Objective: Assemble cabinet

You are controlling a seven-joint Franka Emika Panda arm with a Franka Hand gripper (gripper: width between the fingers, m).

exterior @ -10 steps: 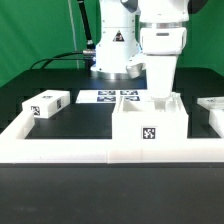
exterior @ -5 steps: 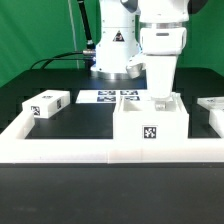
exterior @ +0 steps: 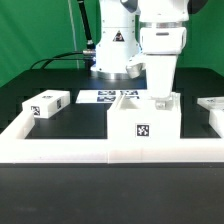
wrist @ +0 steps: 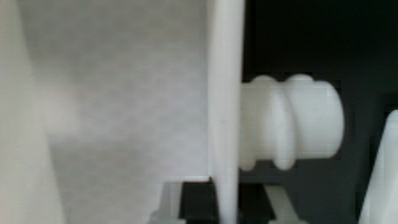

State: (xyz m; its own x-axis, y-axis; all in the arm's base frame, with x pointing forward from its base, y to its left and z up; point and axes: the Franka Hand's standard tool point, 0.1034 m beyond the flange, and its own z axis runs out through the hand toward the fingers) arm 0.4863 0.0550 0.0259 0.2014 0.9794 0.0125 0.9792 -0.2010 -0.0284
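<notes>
The cabinet body [exterior: 143,125], a white open box with a tag on its front, stands at the front middle against the border rail [exterior: 60,148]. My gripper [exterior: 160,98] reaches down from above and is shut on the box's wall on the exterior view's right. In the wrist view that thin white wall [wrist: 226,100] runs edge-on between my dark fingers [wrist: 198,203], with my gripper [wrist: 224,203] closed round it. A ridged white knob [wrist: 294,120] sticks out of one side of the wall. A broad white panel face [wrist: 107,90] fills the other side.
A small white tagged block [exterior: 47,103] lies at the exterior view's left. The marker board [exterior: 108,97] lies behind the cabinet near the arm's base. Another white part [exterior: 213,104] sits at the exterior view's right edge. The rail bounds the front and both sides.
The cabinet body has shifted toward the exterior view's left along the rail, held in my gripper. The other parts have not moved.
</notes>
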